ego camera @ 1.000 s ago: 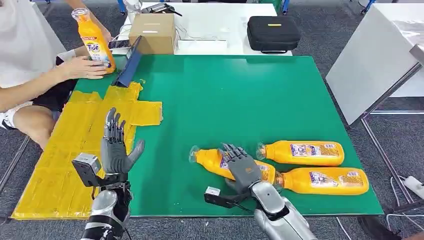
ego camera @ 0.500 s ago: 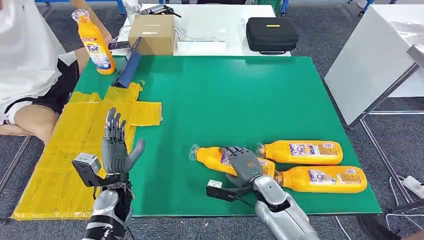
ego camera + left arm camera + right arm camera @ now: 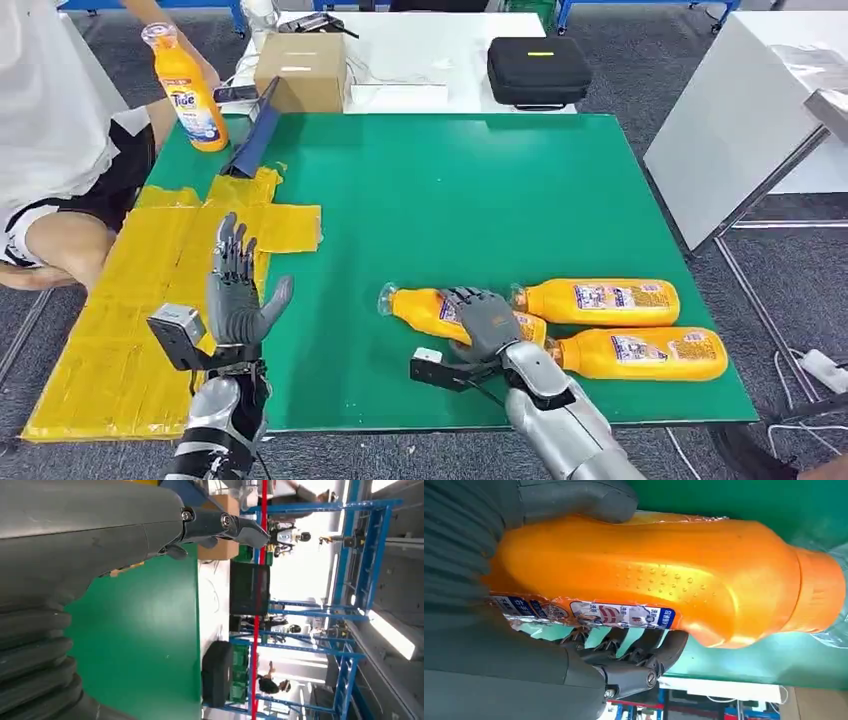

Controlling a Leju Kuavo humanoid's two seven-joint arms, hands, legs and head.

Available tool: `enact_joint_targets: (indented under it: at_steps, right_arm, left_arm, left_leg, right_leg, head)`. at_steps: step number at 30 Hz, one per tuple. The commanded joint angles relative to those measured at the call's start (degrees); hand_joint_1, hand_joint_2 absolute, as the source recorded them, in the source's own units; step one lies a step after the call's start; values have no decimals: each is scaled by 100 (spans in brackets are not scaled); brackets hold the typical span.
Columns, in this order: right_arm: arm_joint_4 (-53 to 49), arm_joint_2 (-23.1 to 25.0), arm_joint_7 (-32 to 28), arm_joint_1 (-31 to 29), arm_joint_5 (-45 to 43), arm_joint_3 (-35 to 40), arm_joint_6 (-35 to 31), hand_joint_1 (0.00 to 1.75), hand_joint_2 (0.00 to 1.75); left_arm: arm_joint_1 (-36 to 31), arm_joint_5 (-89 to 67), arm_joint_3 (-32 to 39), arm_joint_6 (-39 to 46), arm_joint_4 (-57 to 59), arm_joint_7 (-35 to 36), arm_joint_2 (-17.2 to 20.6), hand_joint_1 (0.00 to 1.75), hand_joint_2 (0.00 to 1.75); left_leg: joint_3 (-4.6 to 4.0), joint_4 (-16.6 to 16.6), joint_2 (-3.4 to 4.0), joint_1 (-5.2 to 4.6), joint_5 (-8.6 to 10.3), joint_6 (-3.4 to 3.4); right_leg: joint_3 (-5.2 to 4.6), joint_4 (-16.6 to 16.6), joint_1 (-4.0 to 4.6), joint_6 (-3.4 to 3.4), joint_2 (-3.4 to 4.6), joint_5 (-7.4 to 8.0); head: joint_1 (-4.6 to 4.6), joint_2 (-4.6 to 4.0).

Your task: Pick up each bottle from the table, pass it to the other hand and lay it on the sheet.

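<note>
Three orange detergent bottles lie on their sides on the green table (image 3: 450,190) at the front right. My right hand (image 3: 485,323) wraps the nearest bottle (image 3: 415,310) at its label, and the bottle still lies on the table. In the right wrist view my thumb (image 3: 579,500) presses one side of this bottle (image 3: 649,575) and my fingers (image 3: 639,660) curl round the other. The other two bottles (image 3: 600,300) (image 3: 640,352) lie just to the right. My left hand (image 3: 238,295) is raised and open, fingers spread, beside the yellow sheet (image 3: 130,300).
A fourth orange bottle (image 3: 190,90) stands upright at the table's far left corner beside a seated person (image 3: 50,130). A blue bar (image 3: 255,130), a cardboard box (image 3: 300,70) and a black case (image 3: 540,70) sit at the back. A white panel (image 3: 740,110) leans at the right.
The person's hand let go of the standing bottle and drew back. My right hand's fingers have settled closer round the nearest bottle. My left hand has held still.
</note>
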Motion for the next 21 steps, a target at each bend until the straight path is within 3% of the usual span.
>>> enact_joint_targets:
  at_steps: [1, 3, 6, 11, 13, 15, 21]
  right_arm:
    - [905, 120, -82, -26, -28, 120, 58, 175, 175]
    - [814, 191, -368, -2, -232, 76, -50, 175, 175]
    - [-116, 362, -1020, 299, -856, -148, -562, 175, 175]
    - [-1735, 464, -1029, 755, -1365, -465, -999, 175, 175]
    - [-2103, 537, -1307, 917, -1627, -660, -1401, 175, 175]
    - [-2198, 535, -1310, 955, -1635, -668, -1418, 175, 175]
    - [-2652, 657, -1665, 1161, -2110, -844, -1743, 175, 175]
  left_arm:
    - [-197, 27, -92, -7, 357, 17, 45, 0, 175]
    - [-198, 48, -95, -12, 338, 17, 49, 0, 175]
    - [-162, 46, -112, 23, 253, 17, 51, 0, 175]
    - [-142, 38, -166, 69, 231, 17, 22, 0, 175]
    - [-164, 76, -182, 99, 300, 17, 18, 0, 175]
    - [-176, 87, -180, 105, 327, 17, 15, 0, 175]
    - [-211, 142, -205, 131, 464, 17, 27, 0, 175]
  left_leg:
    - [16, -4, -10, 7, -2, -9]
    - [22, -5, -15, 10, -3, -10]
    - [31, -6, -16, 14, -5, -17]
    - [14, 2, 16, 12, -5, -21]
    - [5, -3, -5, 12, 8, -14]
    - [-15, 6, -35, 14, 17, -2]
    - [-53, 2, -37, 8, 13, -7]
  right_leg:
    - [16, -6, 4, -7, 0, -1]
    - [21, -7, 6, -10, -1, -2]
    - [28, -7, 8, -17, 4, -2]
    - [9, 7, 9, -18, 27, -3]
    - [58, 3, 8, -31, 12, 3]
    - [49, 9, 9, 3, -8, 46]
    - [13, 7, 3, -3, -13, 40]
  head:
    - [0, 0]
    - [0, 0]
    - [0, 0]
    - [2, 0]
    - [-4, 0]
    - [-2, 0]
    - [0, 0]
